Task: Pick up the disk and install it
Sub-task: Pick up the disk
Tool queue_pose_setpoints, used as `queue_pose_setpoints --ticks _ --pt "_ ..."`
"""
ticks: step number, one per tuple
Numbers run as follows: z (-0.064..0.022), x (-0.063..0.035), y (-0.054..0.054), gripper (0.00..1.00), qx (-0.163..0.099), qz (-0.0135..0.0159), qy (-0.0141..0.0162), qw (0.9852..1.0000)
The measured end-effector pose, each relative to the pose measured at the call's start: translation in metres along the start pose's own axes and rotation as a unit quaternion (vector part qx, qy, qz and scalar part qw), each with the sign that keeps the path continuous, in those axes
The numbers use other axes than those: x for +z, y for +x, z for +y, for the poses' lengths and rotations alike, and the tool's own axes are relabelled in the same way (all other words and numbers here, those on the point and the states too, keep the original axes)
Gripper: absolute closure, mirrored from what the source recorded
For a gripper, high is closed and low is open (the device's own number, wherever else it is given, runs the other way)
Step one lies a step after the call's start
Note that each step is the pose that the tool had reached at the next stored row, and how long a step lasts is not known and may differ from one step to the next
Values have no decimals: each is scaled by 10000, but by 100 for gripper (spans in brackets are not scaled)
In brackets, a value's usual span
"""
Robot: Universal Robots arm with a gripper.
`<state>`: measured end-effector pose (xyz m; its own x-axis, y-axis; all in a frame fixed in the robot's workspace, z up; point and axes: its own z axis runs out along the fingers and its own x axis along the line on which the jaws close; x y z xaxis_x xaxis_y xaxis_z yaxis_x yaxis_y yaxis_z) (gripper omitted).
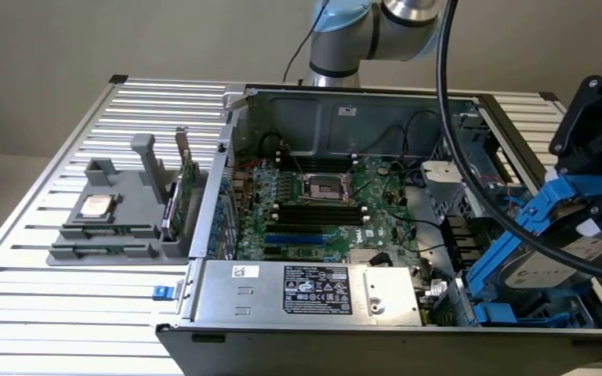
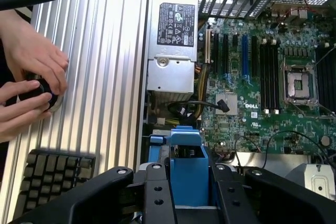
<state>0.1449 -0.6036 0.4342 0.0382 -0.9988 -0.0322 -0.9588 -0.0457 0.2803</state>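
Ribbed metal surface [image 1: 60,305] carries an open computer case [image 1: 343,117]. The tool [image 2: 190,195], half closed, grips the disk [image 1: 539,276] by its blue frame, tilted over the blue bay [image 1: 510,317] at the case's 4 o'clock. This looks like the install step, and I think it calls for lining the disk up straight.

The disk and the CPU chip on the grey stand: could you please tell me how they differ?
The disk looks larger than the chip. The disk sits in a blue frame, tilted, gripped by the jaws; the chip lies flat on the stand. Both are silvery.
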Motion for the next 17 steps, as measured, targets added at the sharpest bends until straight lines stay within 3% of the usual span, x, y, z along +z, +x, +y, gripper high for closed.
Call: queue_pose_setpoints --ticks 5,17 --pt "-36 6 1 67 -30 26 -50 10000" --pt "-90 77 4 67 -69 36 -72 9999"
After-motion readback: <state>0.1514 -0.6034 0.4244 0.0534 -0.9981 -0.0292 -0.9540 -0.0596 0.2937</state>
